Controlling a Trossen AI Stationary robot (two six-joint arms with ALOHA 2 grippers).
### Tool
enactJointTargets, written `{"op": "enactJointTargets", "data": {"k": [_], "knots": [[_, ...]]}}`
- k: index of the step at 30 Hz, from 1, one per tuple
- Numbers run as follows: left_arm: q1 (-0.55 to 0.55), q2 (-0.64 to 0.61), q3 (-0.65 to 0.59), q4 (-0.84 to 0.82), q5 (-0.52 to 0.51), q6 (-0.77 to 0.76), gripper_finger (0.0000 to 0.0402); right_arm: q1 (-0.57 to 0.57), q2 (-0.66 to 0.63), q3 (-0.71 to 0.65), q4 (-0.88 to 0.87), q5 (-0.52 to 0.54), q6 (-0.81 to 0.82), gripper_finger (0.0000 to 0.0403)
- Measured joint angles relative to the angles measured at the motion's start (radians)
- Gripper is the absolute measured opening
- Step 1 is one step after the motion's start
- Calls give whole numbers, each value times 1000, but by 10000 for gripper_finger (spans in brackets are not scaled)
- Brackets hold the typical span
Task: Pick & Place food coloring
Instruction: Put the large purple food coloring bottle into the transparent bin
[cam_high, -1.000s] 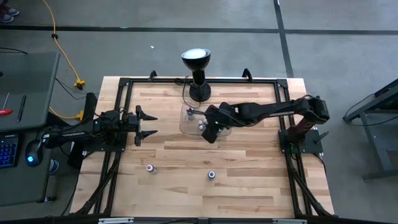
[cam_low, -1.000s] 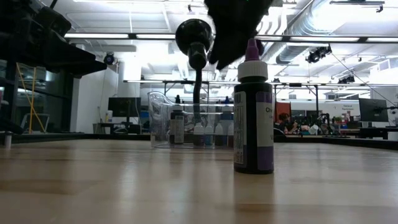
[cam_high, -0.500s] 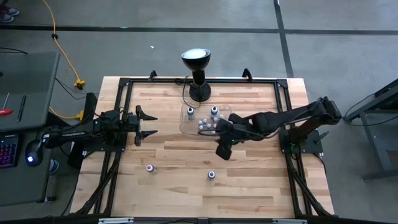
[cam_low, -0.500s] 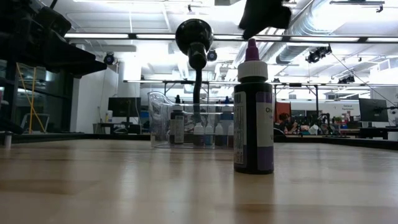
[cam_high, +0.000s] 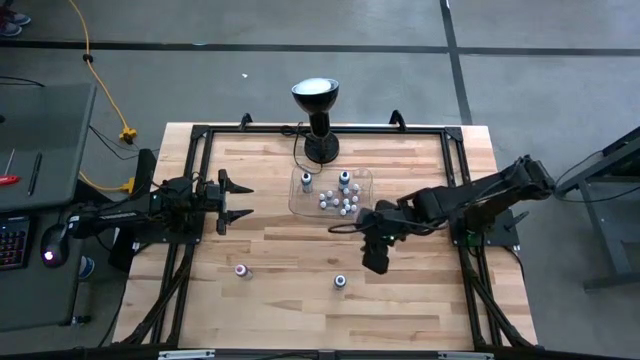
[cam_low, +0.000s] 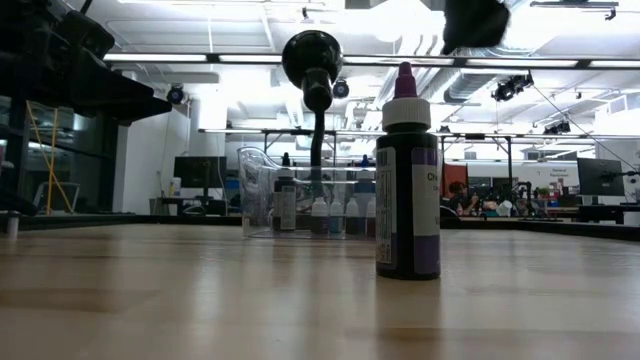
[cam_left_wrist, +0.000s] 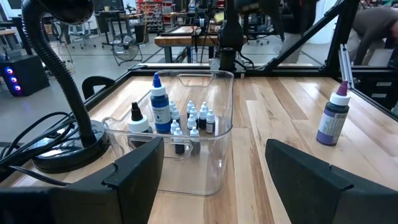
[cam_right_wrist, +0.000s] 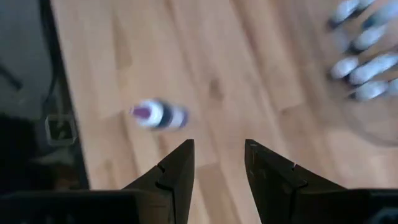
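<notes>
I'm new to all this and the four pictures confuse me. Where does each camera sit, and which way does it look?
High: above, looking straight down; both arms, clear tray.
Low: table height, looking across; purple bottle, right arm overhead.
Left wrist: on left arm, past its open fingers; same tray, same bottle.
Right wrist: on right arm, looking down past its fingers at that bottle.

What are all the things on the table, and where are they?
Clear plastic tray: one, see-through, just in front of the lamp.
Little bottles in the tray: about ten, mostly whitish, some blue.
Purple-capped bottle: one, standing near the front middle.
Pinkish-capped bottle: one, standing front left.
Black lamp: one, at the back edge.
Table: one, light wood.
Left gripper: open, empty, waiting at the left side.
Right gripper: open, empty, above the table near the purple-capped bottle.
</notes>
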Motion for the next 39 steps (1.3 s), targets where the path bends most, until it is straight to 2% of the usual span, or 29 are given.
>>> {"op": "enactJointTargets", "data": {"k": [6,11,17,22,26,29,32,39], "knots": [[0,0,0,0,0,0,278,12,-106,-281,292,-137,72,131],[0,0,0,0,0,0,278,25,-171,-475,505,-98,53,131],[0,0,0,0,0,0,278,66,-162,-633,813,-83,-124,131],[0,0,0,0,0,0,278,82,-122,-677,999,-60,-269,131],[0,0,0,0,0,0,278,94,-80,-681,1064,-39,-375,131],[0,0,0,0,0,0,278,95,-51,-682,1091,-41,-391,138],[0,0,0,-1,0,0,278,95,-13,-681,1112,-47,-390,158],[0,0,0,0,0,0,278,95,97,-678,1298,-18,-358,225]]}}
